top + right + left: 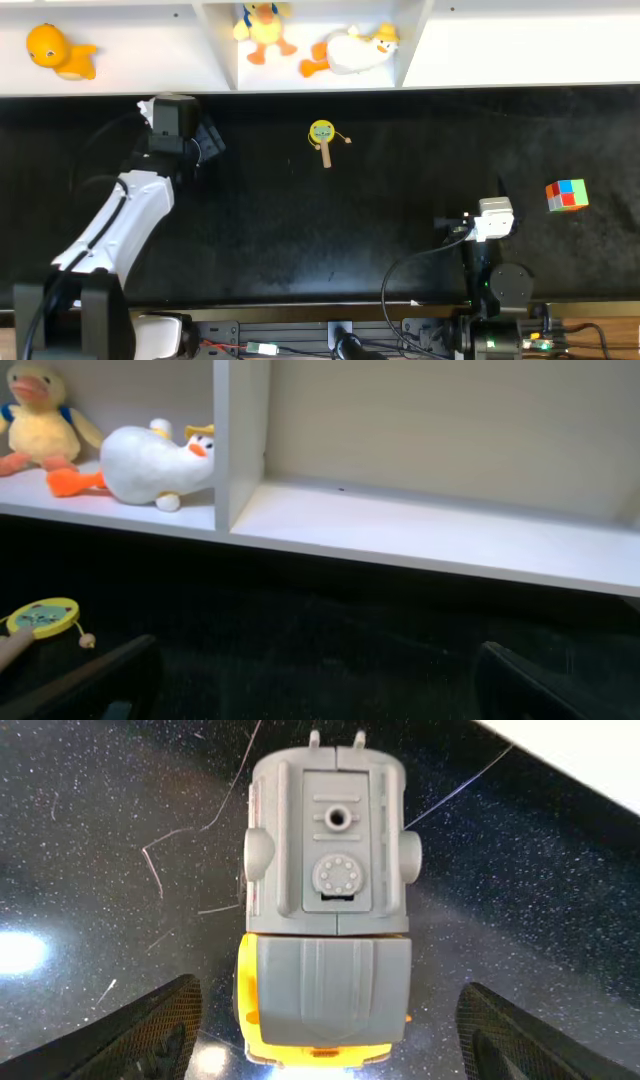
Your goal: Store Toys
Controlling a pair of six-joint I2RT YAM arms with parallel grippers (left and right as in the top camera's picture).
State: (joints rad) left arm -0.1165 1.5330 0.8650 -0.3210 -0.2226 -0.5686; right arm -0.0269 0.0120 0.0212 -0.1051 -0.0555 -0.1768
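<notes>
A grey and yellow toy robot (328, 910) lies on the black table, between the fingers of my left gripper (340, 1045), which is open around it near the shelf's left end (203, 143). My right gripper (320, 695) is open and holds nothing, raised at the right of the table (470, 225). A yellow rattle drum (323, 135) (40, 617) lies mid-table. A colour cube (566, 195) sits at the far right. In the white shelf (500, 60) rest an orange duck (60, 50), a yellow plush duck (263, 28) (35, 415) and a white plush duck (350, 50) (150, 465).
The shelf's right compartment (420, 525) has a bare floor. A white divider (238, 440) separates it from the middle one. Cables and the arm bases run along the table's front edge (330, 345).
</notes>
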